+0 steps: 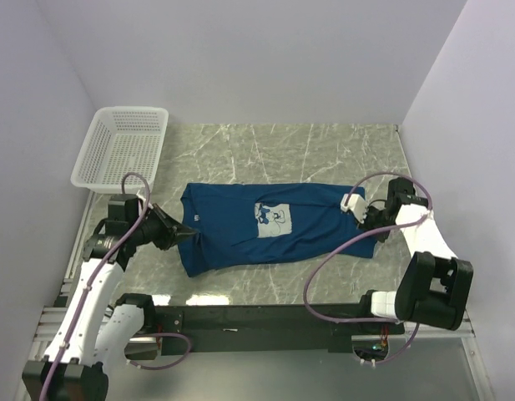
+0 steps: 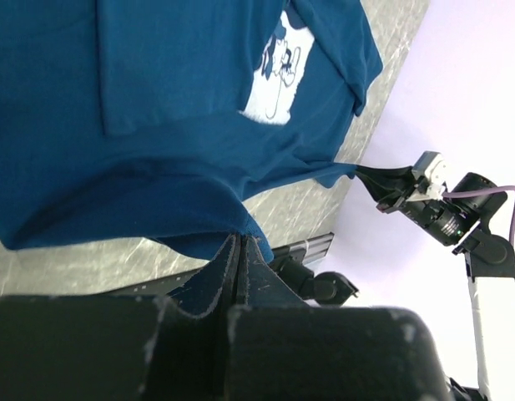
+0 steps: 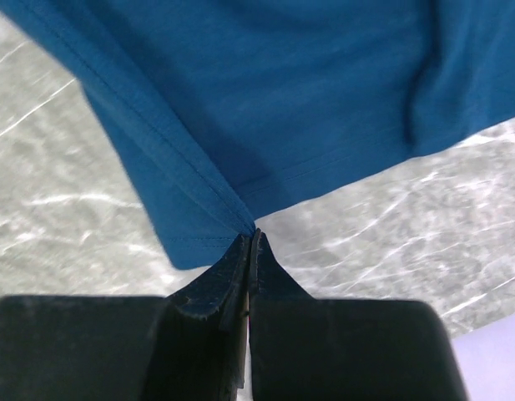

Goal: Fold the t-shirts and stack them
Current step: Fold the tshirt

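One dark blue t-shirt [image 1: 265, 224] with a pale square print [image 1: 275, 220] lies stretched across the marble table, long sides folded in, neck end to the left. My left gripper [image 1: 189, 236] is shut on the shirt's left end, cloth pinched between its fingertips [image 2: 239, 240]. At the right end my right gripper [image 1: 367, 224] is shut on the hem corner [image 3: 240, 219], which rises off the table into the jaws [image 3: 252, 236]. The blue shirt [image 2: 157, 125] fills most of the left wrist view, with the right gripper [image 2: 366, 175] holding its far corner.
A white mesh basket [image 1: 123, 150] stands at the back left of the table, behind my left arm. Pale walls close in the left, back and right sides. A black rail [image 1: 257, 317] runs along the near edge between the arm bases.
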`<action>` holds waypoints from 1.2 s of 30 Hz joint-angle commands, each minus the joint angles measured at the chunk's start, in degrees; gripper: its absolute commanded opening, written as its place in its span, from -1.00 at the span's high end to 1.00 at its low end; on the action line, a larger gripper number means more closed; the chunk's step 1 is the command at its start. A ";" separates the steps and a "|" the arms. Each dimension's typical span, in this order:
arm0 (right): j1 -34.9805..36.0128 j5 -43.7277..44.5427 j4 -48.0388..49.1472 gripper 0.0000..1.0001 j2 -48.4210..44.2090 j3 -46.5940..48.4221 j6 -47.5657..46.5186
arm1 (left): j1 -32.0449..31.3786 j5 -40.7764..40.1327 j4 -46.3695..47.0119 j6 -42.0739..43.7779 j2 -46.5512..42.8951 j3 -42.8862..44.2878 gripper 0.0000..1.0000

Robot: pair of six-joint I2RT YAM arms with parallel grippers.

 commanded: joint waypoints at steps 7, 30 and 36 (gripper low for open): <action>0.57 -0.79 4.94 1.00 7.06 7.13 5.86 | 0.18 -1.47 8.32 1.95 9.63 6.30 0.99; 3.74 0.53 6.61 1.00 13.21 11.62 9.55 | 0.71 -0.07 14.74 4.06 24.05 13.95 0.99; 3.83 0.36 6.52 0.99 14.18 12.58 10.08 | 0.98 -0.25 14.83 4.50 25.29 14.92 0.99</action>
